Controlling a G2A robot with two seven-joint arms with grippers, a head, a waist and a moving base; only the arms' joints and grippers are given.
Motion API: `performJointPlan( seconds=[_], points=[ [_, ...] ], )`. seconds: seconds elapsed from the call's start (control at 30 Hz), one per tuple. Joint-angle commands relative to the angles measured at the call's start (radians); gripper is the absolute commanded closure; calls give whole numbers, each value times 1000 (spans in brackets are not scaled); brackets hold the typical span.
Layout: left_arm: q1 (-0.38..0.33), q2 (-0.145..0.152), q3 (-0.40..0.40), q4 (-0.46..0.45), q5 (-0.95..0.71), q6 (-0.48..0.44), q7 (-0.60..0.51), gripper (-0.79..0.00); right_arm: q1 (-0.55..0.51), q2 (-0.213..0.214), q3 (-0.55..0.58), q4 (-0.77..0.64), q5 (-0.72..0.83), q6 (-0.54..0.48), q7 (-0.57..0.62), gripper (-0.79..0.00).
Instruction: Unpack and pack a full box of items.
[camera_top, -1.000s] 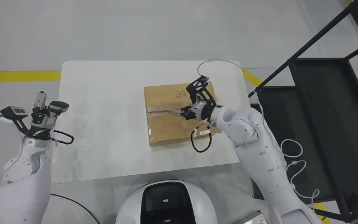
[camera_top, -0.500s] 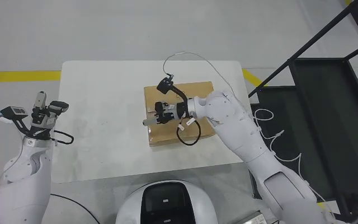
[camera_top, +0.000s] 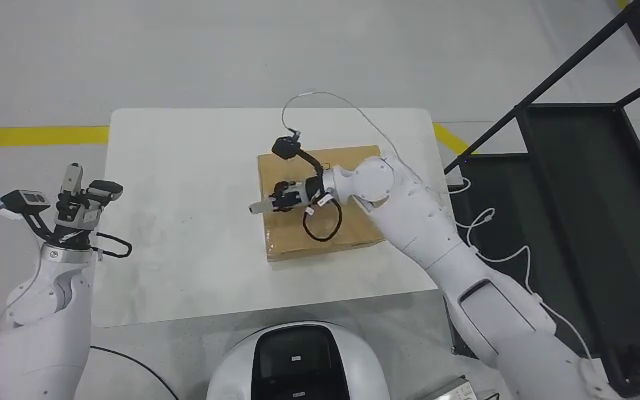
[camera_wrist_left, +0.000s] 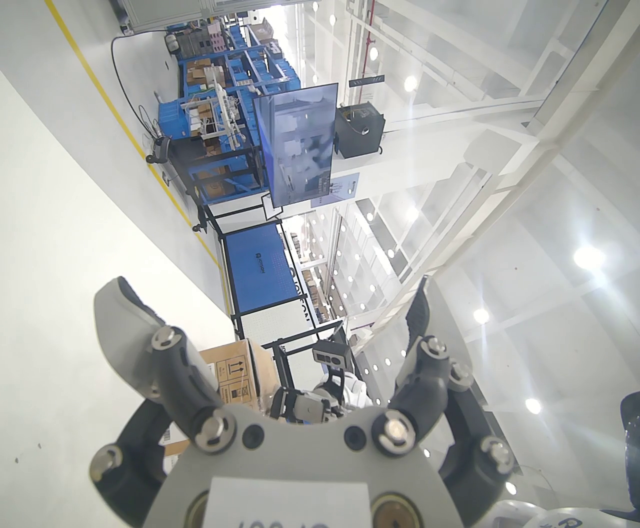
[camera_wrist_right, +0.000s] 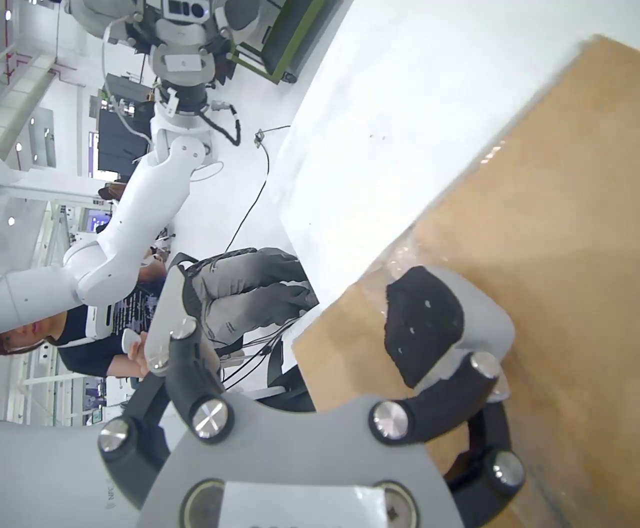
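A closed brown cardboard box (camera_top: 290, 240) lies in the middle of the white table (camera_top: 180, 200). My right arm stretches across its top, and my right gripper (camera_top: 262, 208) is at the box's left edge. In the right wrist view the right gripper (camera_wrist_right: 295, 285) is open. One black pad (camera_wrist_right: 420, 320) rests on the box (camera_wrist_right: 550, 225) beside the clear tape seam (camera_wrist_right: 400, 250); the other finger hangs past the edge. My left gripper (camera_top: 75, 195) stays off the table's left side, open (camera_wrist_left: 270, 305) and pointing up into the room.
A black metal rack (camera_top: 560, 200) stands right of the table. A thin white cable (camera_top: 330, 100) arcs over the table's far side, and a black cable loop (camera_top: 322, 228) hangs from the right wrist over the box. Yellow floor tape (camera_top: 50, 133) runs at the left.
My right gripper has swept left along the box top, from near its middle to its left edge. The left arm has not moved.
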Motion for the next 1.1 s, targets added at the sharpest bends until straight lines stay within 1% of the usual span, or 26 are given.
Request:
performJointPlan(
  seconds=[0.0,0.17,0.33,0.53,0.63,0.8,1.07],
  points=[
    [0,0,0,0,0,0,0,-785,-12,6,15,-1,0,2,-8,-785],
    [0,0,0,0,0,0,0,-785,-58,33,75,-31,-7,16,-4,-785],
    [0,0,0,0,0,0,0,-785,-129,69,162,-117,-14,37,8,-785],
    [0,0,0,0,0,0,0,-785,-218,109,272,-214,-26,86,28,-785],
    [0,0,0,0,0,0,0,-785,-253,124,324,-227,-8,113,39,-785],
    [0,0,0,0,0,0,0,-785,-308,146,391,-256,-31,162,10,-785],
    [0,0,0,0,0,0,0,-785,-390,177,518,-273,26,173,-13,-785]
  ],
)
